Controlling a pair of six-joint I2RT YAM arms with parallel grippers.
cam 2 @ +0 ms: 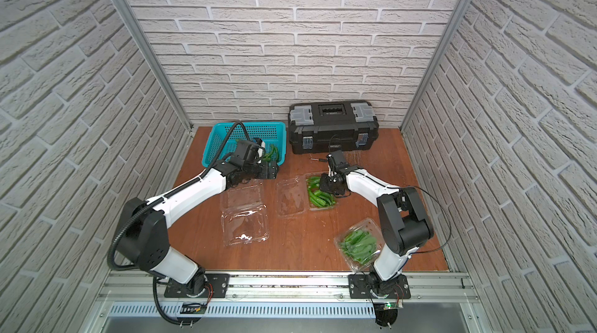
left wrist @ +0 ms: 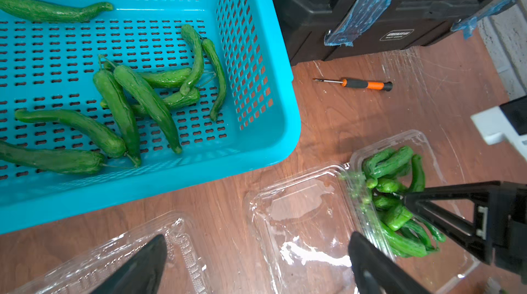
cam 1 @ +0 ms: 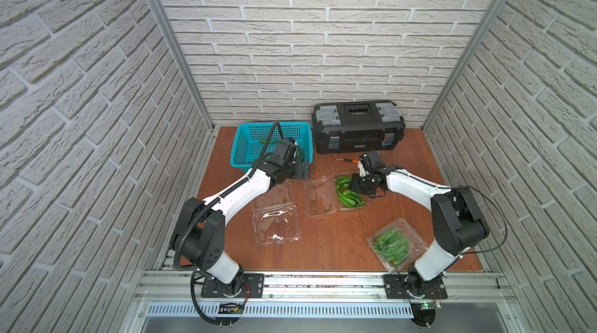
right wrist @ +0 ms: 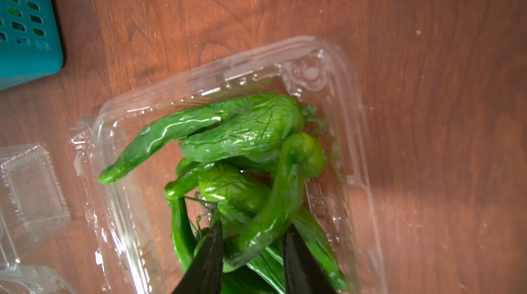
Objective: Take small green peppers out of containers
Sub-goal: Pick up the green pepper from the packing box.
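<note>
Several small green peppers (right wrist: pixel 245 133) lie in an open clear container (cam 1: pixel 363 207) at mid-table. My right gripper (right wrist: pixel 253 225) reaches into it. Its fingers are part open on both sides of a curved pepper (right wrist: pixel 285 192), not yet shut on that pepper. My left gripper (left wrist: pixel 256 238) hangs wide open and empty by the near right corner of the teal basket (left wrist: pixel 282 101), above the table. More peppers (left wrist: pixel 128 101) lie inside the basket. An empty open container (cam 1: pixel 276 224) sits front left. A closed container (cam 1: pixel 395 244) full of peppers sits near the right arm's base.
A black toolbox (cam 1: pixel 358 128) stands at the back wall beside the teal basket (cam 1: pixel 240 144). A small orange-and-black screwdriver (left wrist: pixel 359 83) lies on the wooden table in front of the toolbox. Brick-pattern walls close in both sides.
</note>
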